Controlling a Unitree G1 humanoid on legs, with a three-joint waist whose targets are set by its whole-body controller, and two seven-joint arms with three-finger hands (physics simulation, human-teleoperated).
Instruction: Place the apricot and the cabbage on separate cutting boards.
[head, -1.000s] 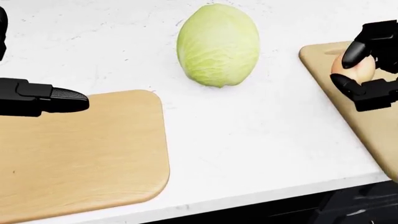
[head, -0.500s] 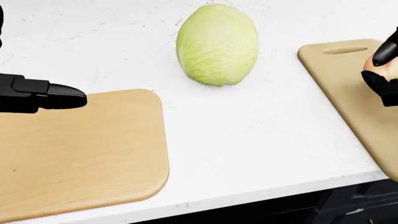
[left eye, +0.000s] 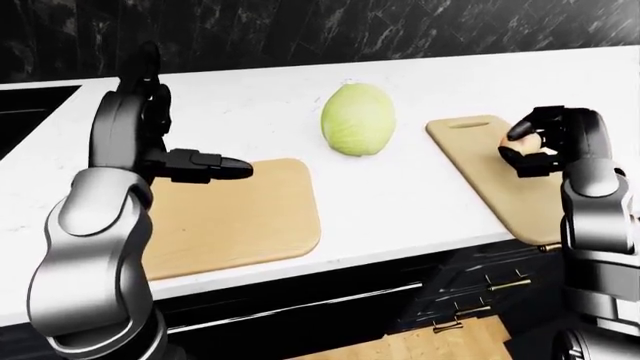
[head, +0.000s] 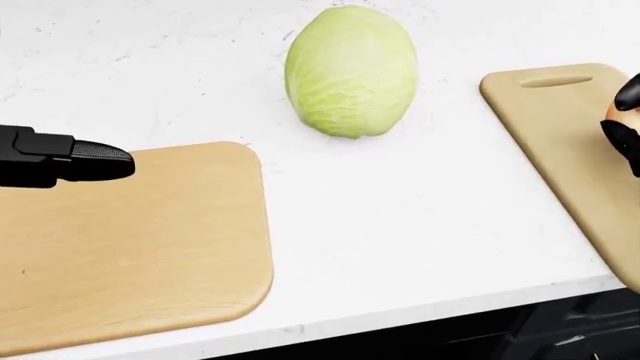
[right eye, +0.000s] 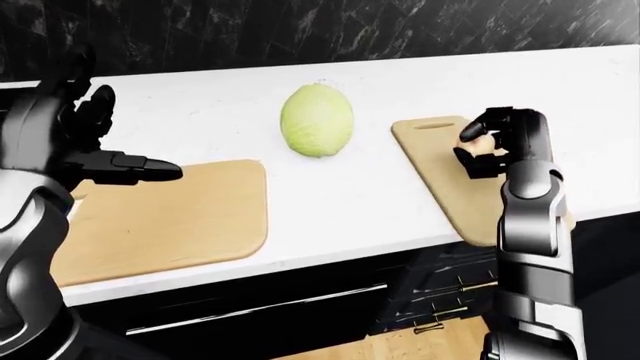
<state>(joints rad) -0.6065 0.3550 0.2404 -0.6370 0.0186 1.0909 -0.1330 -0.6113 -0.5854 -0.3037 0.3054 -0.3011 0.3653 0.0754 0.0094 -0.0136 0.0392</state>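
- Left-eye view: one apricot (left eye: 527, 140) is seen pinched in the fingers of the right hand (left eye: 545, 142), held above the right cutting board (left eye: 490, 176) and apparently not yet set down on it.
- The apricot is judged light, small and easily bruised, so a gentle pinch across its sides is thought enough.
- One cabbage (left eye: 358, 129) is seen lying on the white counter (left eye: 400, 199), between the two boards and a little farther away, touching neither.
- The cabbage is judged heavy, firm, rounded and smooth-leaved, likely to roll or slip; a wide hold low around its middle is advised.
- The left hand (left eye: 205, 166) is held out with fingers extended and nothing in it, over the far left part of the left cutting board (left eye: 250, 217).
- Two cutting boards are counted, both bare wood; the right one has a handle slot at its far end.
- Two hands, one apricot and one cabbage are counted in all.
- Dark cabinet drawers (left eye: 480, 289) are seen below the counter edge.
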